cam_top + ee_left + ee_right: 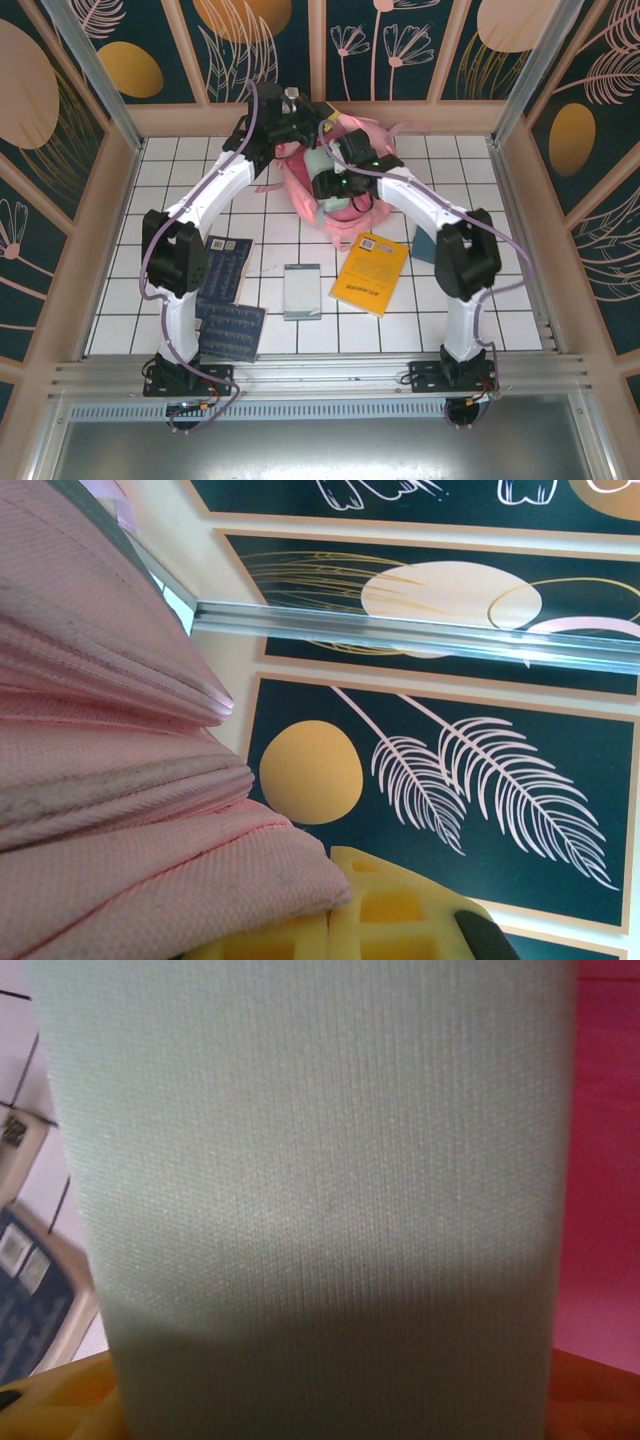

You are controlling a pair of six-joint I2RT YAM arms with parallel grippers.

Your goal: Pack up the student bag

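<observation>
Large pink fabric backpack (296, 182) sits far-centre on the white tiled table (180, 170); left gripper (293, 106) looks pinched on its bunched fabric, presumably holding the mouth open, while right gripper (330, 186) clamps a pale green cloth-covered flat item (320, 1200) at the opening, likely for insertion.

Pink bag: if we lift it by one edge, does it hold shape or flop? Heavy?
Probably floppy: the bag is woven fabric bunched in soft folds in the left wrist view. It would likely sag and drag rather than slide cleanly; from above it lies slumped with straps loose. Weight can't be judged: its contents are hidden.
</observation>
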